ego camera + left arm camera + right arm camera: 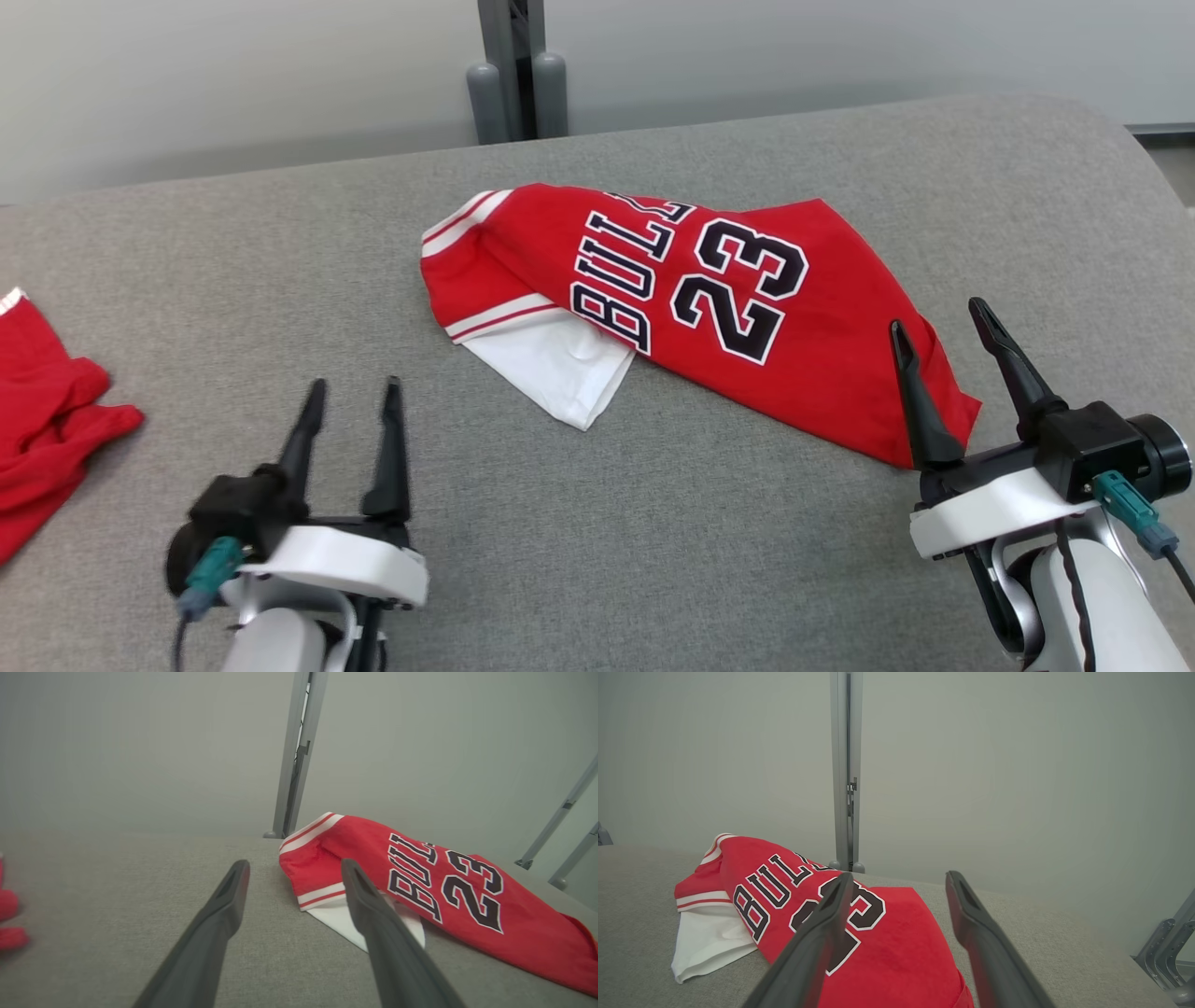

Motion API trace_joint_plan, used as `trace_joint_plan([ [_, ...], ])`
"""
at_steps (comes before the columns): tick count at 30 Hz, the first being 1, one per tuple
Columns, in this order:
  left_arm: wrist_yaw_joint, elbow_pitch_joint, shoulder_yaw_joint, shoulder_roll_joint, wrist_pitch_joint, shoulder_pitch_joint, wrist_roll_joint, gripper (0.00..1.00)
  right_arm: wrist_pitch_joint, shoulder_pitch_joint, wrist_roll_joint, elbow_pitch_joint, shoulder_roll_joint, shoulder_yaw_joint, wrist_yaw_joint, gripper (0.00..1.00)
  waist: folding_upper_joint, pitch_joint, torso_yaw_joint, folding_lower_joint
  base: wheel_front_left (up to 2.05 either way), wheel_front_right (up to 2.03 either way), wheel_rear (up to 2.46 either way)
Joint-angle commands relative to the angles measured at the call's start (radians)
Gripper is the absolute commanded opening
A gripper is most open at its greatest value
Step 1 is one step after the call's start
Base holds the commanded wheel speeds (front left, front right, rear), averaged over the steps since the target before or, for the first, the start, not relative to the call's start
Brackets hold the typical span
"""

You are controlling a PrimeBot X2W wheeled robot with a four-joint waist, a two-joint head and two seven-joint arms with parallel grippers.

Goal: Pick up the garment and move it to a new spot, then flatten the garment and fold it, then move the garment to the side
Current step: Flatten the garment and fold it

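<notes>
1. The red jersey lies crumpled mid-worktop, with a white part poking out at its near left.
2. The left claw and right claw both stand wide, holding nothing; the right is beside the jersey's near right corner.
3. Thin, soft and probably slippery, it should lift easily. Pinching a corner or the striped hem looks best.

A: Garment?
B: Red cloth, fine-textured, matt; white lining smooth cloth.
A: Table cover?
B: Grey woven cloth, coarse, matt.
A: Left gripper?
B: Fingers dark matt plastic. Post looks like smooth grey metal.
</notes>
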Motion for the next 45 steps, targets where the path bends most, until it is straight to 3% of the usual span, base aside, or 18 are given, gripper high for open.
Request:
trace_joint_plan([
  [1,-0.029,0.043,-0.033,0.001,-0.003,-0.031,-0.003,1.0,-0.002,-0.006,0.002,-0.008,-0.004,-0.005,0.0,1.0,0.0,0.014,-0.013,0.0,0.0,0.0,0.0],
  [5,-0.072,0.153,-0.105,0.003,0.048,-0.095,-0.035,1.0,-0.002,-0.016,0.005,-0.01,0.003,-0.004,0.0,1.0,0.0,0.049,-0.04,0.0,0.0,0.0,0.0],
  [10,-0.089,0.253,-0.169,0.001,0.119,-0.18,-0.091,1.0,-0.002,-0.03,0.008,-0.012,0.013,-0.009,0.0,1.0,0.0,0.097,-0.081,0.0,0.0,0.0,0.0],
  [17,-0.078,0.345,-0.223,0.001,0.2,-0.259,-0.126,1.0,-0.002,-0.034,0.008,-0.009,0.024,-0.012,0.0,1.0,0.0,0.124,-0.126,0.0,0.0,0.0,0.0],
  [28,-0.072,0.399,-0.3,0.012,0.22,-0.298,-0.074,1.0,-0.002,-0.036,0.003,-0.007,0.031,-0.017,0.0,1.0,0.0,0.132,-0.15,0.0,0.0,0.0,0.0],
  [29,-0.065,0.402,-0.301,0.014,0.213,-0.301,-0.071,0.82,-0.002,-0.035,0.001,-0.006,0.032,-0.017,0.0,1.0,0.0,0.132,-0.149,0.0,0.0,0.0,0.0],
  [30,-0.059,0.405,-0.303,0.016,0.207,-0.305,-0.066,0.33,-0.002,-0.034,0.001,-0.005,0.032,-0.018,0.0,1.0,0.0,0.13,-0.148,0.0,0.0,0.0,0.0],
  [31,-0.053,0.408,-0.306,0.019,0.202,-0.308,-0.06,0.0,-0.002,-0.032,0.0,-0.004,0.032,-0.018,0.0,1.0,0.0,0.128,-0.145,0.0,0.0,0.0,0.0],
  [38,-0.039,0.419,-0.313,0.03,0.148,-0.307,-0.042,0.0,-0.002,-0.025,-0.013,0.006,0.031,-0.019,0.0,1.0,0.0,0.094,-0.112,0.0,0.0,0.0,0.0],
  [45,-0.035,0.378,-0.336,0.077,0.086,-0.281,-0.005,0.0,-0.002,-0.013,-0.022,0.031,0.031,-0.028,0.0,1.0,0.0,0.032,-0.066,0.0,0.0,0.0,0.0],
])
